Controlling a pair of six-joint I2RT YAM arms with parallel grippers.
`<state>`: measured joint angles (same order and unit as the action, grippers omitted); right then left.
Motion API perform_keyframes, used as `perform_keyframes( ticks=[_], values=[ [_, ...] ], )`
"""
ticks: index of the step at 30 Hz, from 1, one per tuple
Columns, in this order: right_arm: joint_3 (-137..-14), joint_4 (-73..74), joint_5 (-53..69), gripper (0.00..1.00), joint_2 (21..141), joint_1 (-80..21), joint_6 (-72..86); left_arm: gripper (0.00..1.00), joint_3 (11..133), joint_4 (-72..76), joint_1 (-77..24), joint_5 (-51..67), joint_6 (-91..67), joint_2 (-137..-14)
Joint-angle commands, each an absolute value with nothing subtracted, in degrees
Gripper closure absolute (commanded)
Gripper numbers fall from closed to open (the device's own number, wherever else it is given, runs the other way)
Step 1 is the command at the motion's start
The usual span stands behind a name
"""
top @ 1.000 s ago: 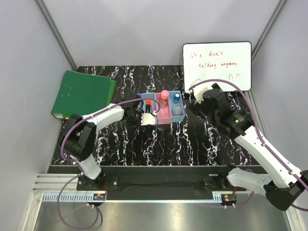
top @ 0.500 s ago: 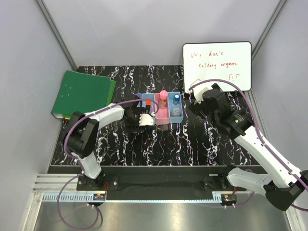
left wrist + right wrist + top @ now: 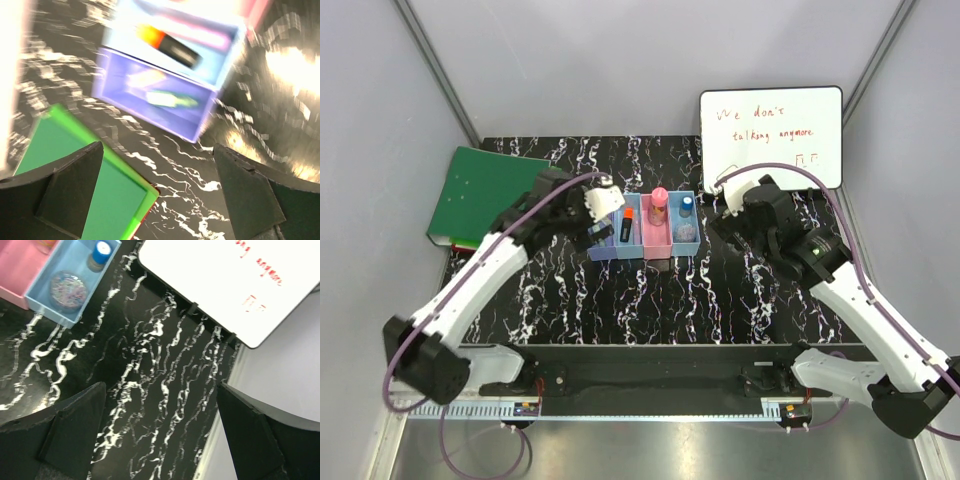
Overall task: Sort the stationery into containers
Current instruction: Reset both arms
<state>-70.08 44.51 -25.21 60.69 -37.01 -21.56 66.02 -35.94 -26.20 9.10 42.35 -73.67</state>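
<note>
Pincers both apart: left pincer tilted near the bins, right pincer beside the whiteboard.

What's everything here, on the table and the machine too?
black white-veined marble table: one, under everything
row of four joined open plastic bins: one, two blue, pink, light blue, table middle
green highlighter: one, leftmost blue bin, blurred
orange-capped black marker: one, second bin from left
pink-capped tube: one, pink bin
blue-capped bottle: one, rightmost light blue bin
clear round jar: one, same bin, nearer side
green binder: one, far left
whiteboard with orange writing: one, white, far right
left arm: white and black, by the bins' left end, jaws open, empty
right arm: right of the bins, jaws open, empty
</note>
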Motion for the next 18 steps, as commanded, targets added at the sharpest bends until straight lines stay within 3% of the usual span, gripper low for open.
perform_keyframes(
  ticks=[1,9,18],
  values=[
    [-74.2,46.3,-20.9,0.0,59.3,-36.8,-17.7,0.01,66.8,-36.2,-25.9,2.1,25.4,-66.7],
    [-74.1,50.8,-16.9,0.0,56.0,-36.8,-13.5,0.01,60.2,-36.6,-25.8,-8.8,12.3,-55.2],
    [-74.6,49.7,-18.0,0.0,55.6,-36.8,-14.6,0.01,59.9,-36.8,-25.8,-12.2,10.5,-53.2]
  ],
)
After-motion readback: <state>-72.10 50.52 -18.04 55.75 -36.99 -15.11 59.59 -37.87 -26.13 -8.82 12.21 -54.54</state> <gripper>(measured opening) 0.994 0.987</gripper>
